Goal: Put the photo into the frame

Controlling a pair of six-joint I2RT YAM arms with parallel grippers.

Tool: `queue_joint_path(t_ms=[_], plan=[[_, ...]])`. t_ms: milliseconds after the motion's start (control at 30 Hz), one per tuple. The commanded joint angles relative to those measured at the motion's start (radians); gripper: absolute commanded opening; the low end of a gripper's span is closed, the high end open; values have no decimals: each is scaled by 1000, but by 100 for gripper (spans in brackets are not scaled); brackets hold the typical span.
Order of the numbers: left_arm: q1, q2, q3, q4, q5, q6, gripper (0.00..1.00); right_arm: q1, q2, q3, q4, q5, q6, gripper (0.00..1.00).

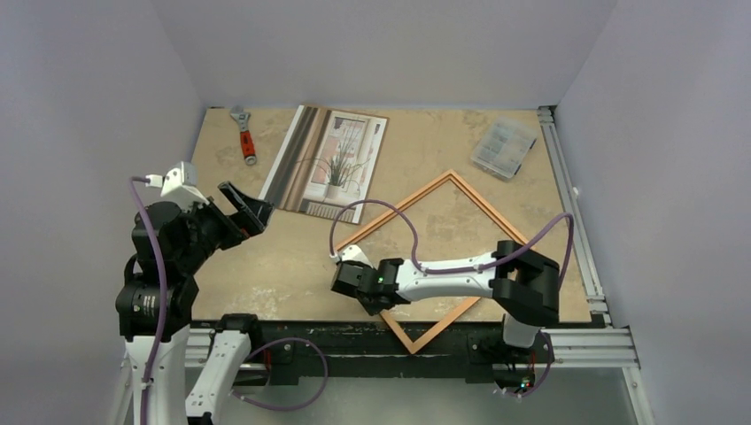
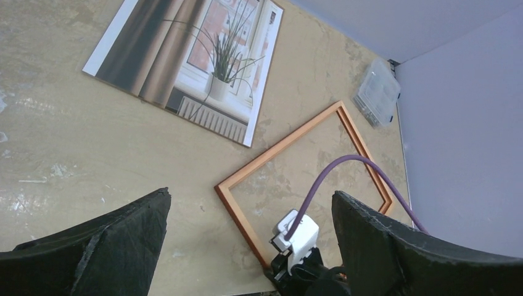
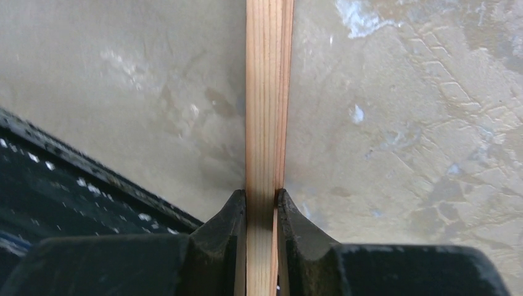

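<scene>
– Frame point(image 3: 266, 92) first: where does it sit against the right gripper point(image 3: 261, 200)?
– One wooden rail runs straight between the two fingers point(image 3: 231, 216), and both pads press its sides. It is clamped. From above, that gripper point(image 1: 370, 297) meets the near-left rail of the frame point(image 1: 425, 189), which lies as a diamond on the table point(image 1: 266, 266).
– And the left gripper point(image 1: 248, 208)?
– Raised over the left side, fingers point(image 2: 123, 240) spread wide with nothing between them.
– Photo point(image 1: 332, 164)?
– Flat and picture-up at the far side, well apart from both grippers. Its near corner comes close to the frame's far-left rail; the left wrist view shows a gap between photo point(image 2: 191, 61) and frame point(image 2: 290, 139).
– What can't you make out?
– The right arm covers part of the frame's near rails from above. Its nearest corner juts past the table's edge. The right wrist camera shows only that one rail, and whether it rests on the table or is lifted, I cannot tell.
</scene>
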Motion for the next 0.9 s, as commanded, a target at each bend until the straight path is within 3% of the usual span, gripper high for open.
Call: queue_joint_path(t_ms=[0, 333, 433, 567, 667, 733, 867], plan=[[2, 26, -22, 18, 26, 7, 100, -2, -130, -86, 95, -49, -145, 0], [2, 121, -158, 143, 160, -16, 100, -2, -234, -238, 98, -29, -268, 3], [2, 171, -230, 215, 219, -18, 100, -1, -233, -248, 99, -29, -258, 17], [1, 193, -362, 366, 279, -17, 100, -2, -237, -229, 104, -65, -210, 56], [-1, 231, -421, 428, 312, -11, 100, -4, -258, -213, 106, -68, -176, 78], [-8, 268, -437, 448, 325, -5, 100, -21, -278, -203, 108, -87, -156, 84], [-44, 346, -464, 502, 326, -8, 100, -120, -326, -208, 133, -210, -117, 85]])
